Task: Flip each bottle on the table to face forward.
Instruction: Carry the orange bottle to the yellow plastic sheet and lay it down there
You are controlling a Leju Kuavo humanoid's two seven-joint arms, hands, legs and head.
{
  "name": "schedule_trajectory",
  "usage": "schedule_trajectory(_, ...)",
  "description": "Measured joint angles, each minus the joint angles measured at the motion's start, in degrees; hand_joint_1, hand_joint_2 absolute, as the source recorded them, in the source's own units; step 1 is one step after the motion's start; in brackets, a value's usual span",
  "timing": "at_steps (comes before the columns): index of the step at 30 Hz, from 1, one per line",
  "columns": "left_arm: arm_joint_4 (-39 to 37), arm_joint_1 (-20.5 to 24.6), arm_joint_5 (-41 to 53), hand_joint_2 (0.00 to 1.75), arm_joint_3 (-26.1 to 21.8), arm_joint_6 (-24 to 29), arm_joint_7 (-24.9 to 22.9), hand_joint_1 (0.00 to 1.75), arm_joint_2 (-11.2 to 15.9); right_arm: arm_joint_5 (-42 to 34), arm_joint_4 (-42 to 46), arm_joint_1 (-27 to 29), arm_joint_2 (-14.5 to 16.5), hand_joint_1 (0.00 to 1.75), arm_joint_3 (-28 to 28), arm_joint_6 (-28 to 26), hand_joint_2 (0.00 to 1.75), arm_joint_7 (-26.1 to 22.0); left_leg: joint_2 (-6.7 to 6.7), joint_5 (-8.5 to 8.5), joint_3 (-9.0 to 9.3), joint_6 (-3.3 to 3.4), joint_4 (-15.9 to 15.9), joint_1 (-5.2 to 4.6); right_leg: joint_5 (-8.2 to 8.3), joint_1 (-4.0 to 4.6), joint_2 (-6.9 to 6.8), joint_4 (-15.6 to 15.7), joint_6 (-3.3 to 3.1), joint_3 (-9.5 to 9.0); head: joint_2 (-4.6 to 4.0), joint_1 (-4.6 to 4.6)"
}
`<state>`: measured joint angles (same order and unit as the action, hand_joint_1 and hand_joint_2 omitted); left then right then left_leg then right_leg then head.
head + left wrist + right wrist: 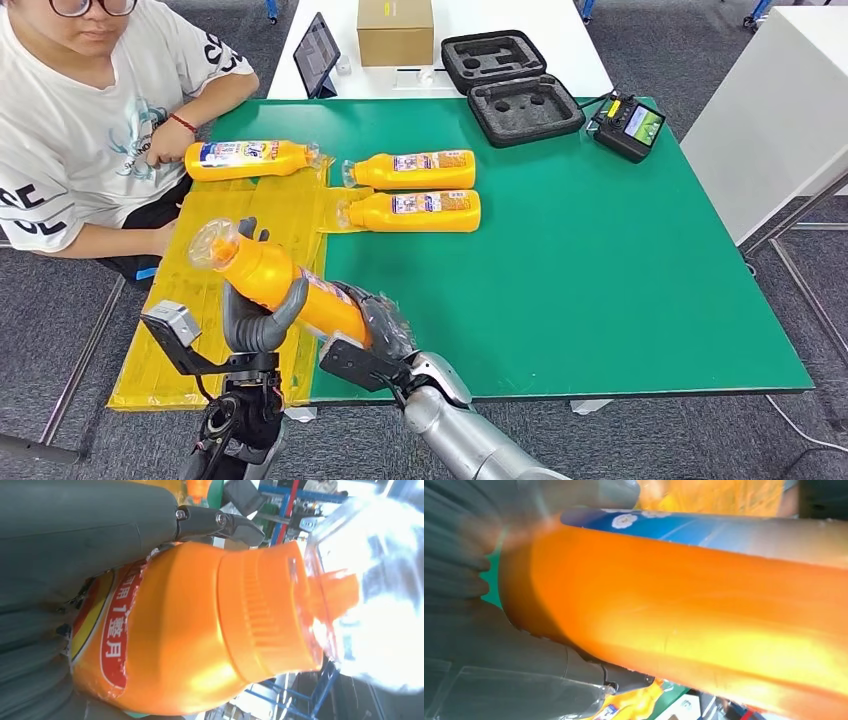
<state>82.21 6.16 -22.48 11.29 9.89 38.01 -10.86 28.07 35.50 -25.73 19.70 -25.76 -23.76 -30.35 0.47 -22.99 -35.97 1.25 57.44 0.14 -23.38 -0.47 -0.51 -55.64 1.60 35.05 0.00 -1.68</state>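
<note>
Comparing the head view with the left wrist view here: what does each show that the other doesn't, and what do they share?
Head view alone: three orange bottles lying on the table, one on the yellow sheet beside a seated person, two on green; the right hand at the held bottle's base. Left wrist view alone: the ribbed orange cap and red label text up close. Both: the held bottle in the left hand.

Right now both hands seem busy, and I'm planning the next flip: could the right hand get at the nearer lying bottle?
Probably not yet: the right hand and left hand both grip the raised bottle; the way to the nearer bottle looks free.
</note>
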Motion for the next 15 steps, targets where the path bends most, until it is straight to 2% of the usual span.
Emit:
schedule_trajectory(4,0.0,0.1,-0.9,1.75,-0.1,-1.7,-0.6,1.71,0.0,1.1,-0.7,-0.3,0.0,1.75,0.0,0.2,1.75,0.6,0.01,0.01,0.01,0.00,0.0,0.00,0.01,0.00,0.02,0.0,0.00,0.00,0.00,-0.01)
schedule_trajectory(5,0.0,0.1,-1.0,1.75,-0.1,-2.2,-0.6,1.75,0.0,1.2,-0.8,-0.3,0.0,1.75,0.0,0.2,1.75,0.5,0.01,0.01,0.01,0.00,0.0,0.00,0.01,0.00,0.01,0.0,0.00,0.00,0.00,-0.01)
schedule_trajectory(15,0.0,0.2,-0.3,1.75,0.5,-4.4,-0.5,1.75,0.0,1.2,-1.2,-0.7,0.0,1.75,0.3,-0.2,1.75,0.0,0.02,0.00,0.01,0.00,0.0,0.00,0.00,0.01,0.02,0.0,0.00,0.03,0.00,-0.01)
